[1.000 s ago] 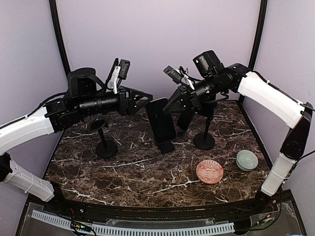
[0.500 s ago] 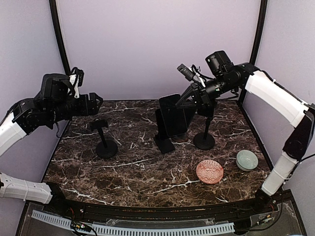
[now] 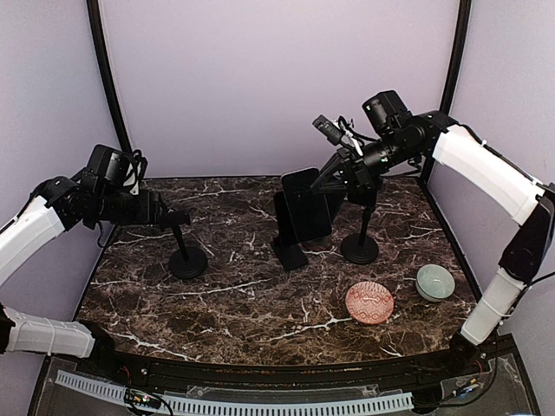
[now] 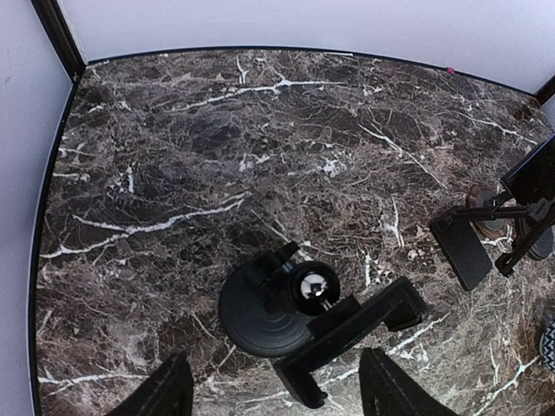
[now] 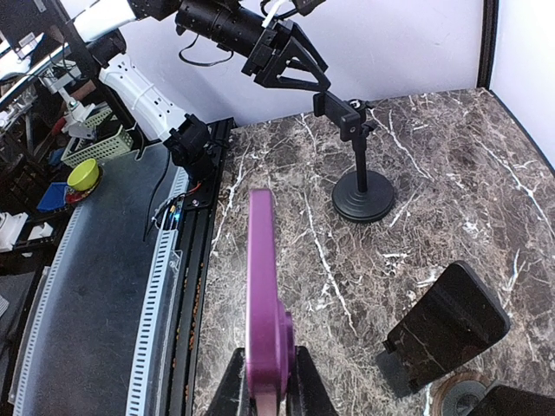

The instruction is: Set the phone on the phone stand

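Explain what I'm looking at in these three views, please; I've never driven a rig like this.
You have two robot arms bolted at the table's near edge, each ending in a two-finger gripper. The wide picture comes from a fixed camera above and behind them. The other two come from a camera on each wrist, looking along its fingers.

On the marble table stand a clamp stand on the left, a wedge-shaped stand in the middle and a pole stand on the right, plus a pink dish and a green bowl.

The right gripper is shut on the phone, purple edge-on in its wrist view, in the air near the middle stand. The left gripper is open, empty, above the clamp stand.
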Available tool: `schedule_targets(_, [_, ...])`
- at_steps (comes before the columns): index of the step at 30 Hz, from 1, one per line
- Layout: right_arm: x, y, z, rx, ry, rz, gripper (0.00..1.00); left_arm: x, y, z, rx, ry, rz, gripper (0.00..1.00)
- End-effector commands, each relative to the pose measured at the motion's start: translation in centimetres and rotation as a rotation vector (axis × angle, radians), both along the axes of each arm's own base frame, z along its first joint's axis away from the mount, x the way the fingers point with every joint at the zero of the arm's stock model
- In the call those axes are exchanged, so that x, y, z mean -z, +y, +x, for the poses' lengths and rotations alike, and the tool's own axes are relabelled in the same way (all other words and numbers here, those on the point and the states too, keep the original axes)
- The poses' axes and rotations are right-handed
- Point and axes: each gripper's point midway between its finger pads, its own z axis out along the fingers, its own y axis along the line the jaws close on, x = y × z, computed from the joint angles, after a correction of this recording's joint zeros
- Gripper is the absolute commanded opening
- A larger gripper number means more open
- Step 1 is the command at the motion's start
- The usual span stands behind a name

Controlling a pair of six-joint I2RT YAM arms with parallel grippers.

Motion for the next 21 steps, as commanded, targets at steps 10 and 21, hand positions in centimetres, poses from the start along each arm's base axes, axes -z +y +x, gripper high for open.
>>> schedule_targets(10, [-1.0,0.4,-0.1,-0.017,-0.034,0.034,0.0,1.7,-1.0,-0.8,0.108,0.066,-0.062,0.59])
schedule_targets(21, [-0.8,0.4,0.2,0.006,-0.031,0.029,0.0,2.8,-1.3,-0.8,0.191,0.077,0.009,0.57])
